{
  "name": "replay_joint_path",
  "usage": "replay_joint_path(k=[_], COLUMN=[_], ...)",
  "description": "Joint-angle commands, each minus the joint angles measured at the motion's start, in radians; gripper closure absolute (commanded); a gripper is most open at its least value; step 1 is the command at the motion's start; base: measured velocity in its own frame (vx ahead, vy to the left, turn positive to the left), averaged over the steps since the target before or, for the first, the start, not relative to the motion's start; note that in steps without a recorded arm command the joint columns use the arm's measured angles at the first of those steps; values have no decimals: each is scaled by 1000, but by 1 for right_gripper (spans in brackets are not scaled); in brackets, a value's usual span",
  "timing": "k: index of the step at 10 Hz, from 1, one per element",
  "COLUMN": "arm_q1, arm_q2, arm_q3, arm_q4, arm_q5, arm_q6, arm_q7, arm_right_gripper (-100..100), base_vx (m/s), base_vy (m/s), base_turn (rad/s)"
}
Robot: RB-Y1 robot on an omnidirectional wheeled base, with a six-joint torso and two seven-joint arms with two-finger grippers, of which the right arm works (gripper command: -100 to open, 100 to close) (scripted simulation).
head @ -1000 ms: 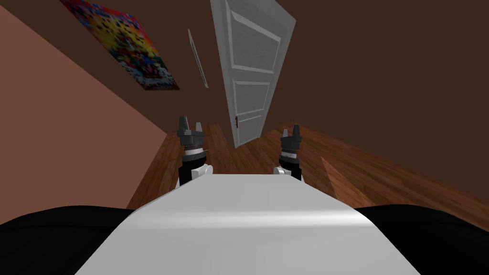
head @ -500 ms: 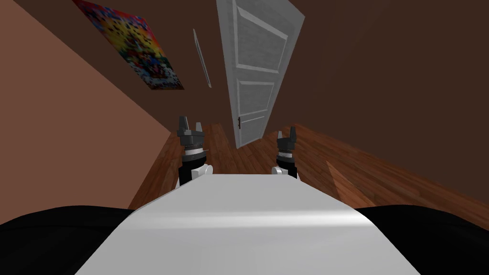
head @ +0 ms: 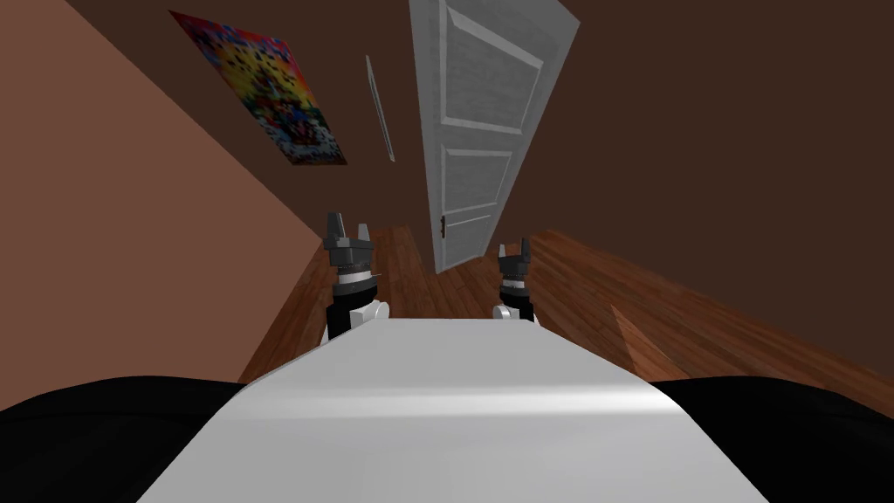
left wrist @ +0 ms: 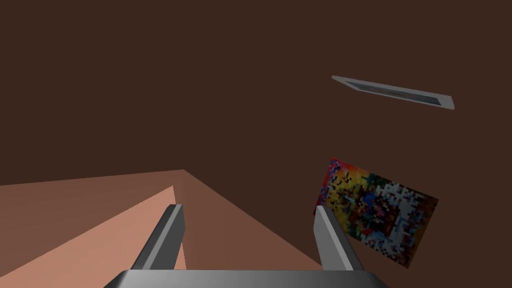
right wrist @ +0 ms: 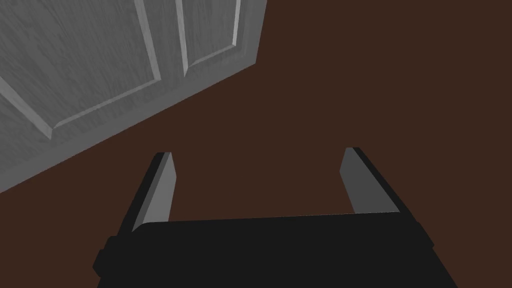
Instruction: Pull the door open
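Ok, grey panelled door [head: 476, 131] stands in the dark brown wall [head: 698, 131] ahead of both grippers, well apart from them and nearer the right one. Small dark door handle [head: 444, 227] sits on the door's edge, on the side toward the left gripper [head: 348, 225]. Left gripper is raised over the wooden floor [head: 602, 288], jaws released, nothing between them. Right gripper [head: 513, 247] is also raised, jaws spread wide and empty. In the right wrist view the door's panels lie beyond the fingertips [right wrist: 162, 170] and off to one side, with bare wall between the jaws. Colourful picture [head: 262, 87] hangs on the wall past the left gripper, a speckled pattern too coarse to read. Thin grey frame [head: 380, 109] hangs between picture and door.
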Motion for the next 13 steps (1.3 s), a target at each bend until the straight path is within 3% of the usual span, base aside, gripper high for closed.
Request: replay_joint_path(k=[1,3,4,7,8,10,13], arm_q1=[-5,-26,-26,-60,-60,-84,-97], arm_q2=[-6,-23,-23,-51,-51,-71,-81], arm_q3=[3,15,15,35,35,49,56], arm_q4=[12,73,73,167,173,246,283], arm_q5=[-8,-31,-31,-69,-69,-96,-110], arm_q6=[0,-15,-15,-39,-39,-57,-66], arm_q7=[-31,-93,-100,-196,-211,-274,-329], arm_right_gripper=[-100,-100,-100,-100,-100,-100,-100], base_vx=[57,54,51,70,72,78,54], base_vy=[12,12,5,12,0,5,6], base_turn=[33,112,41,116,65,139,63])
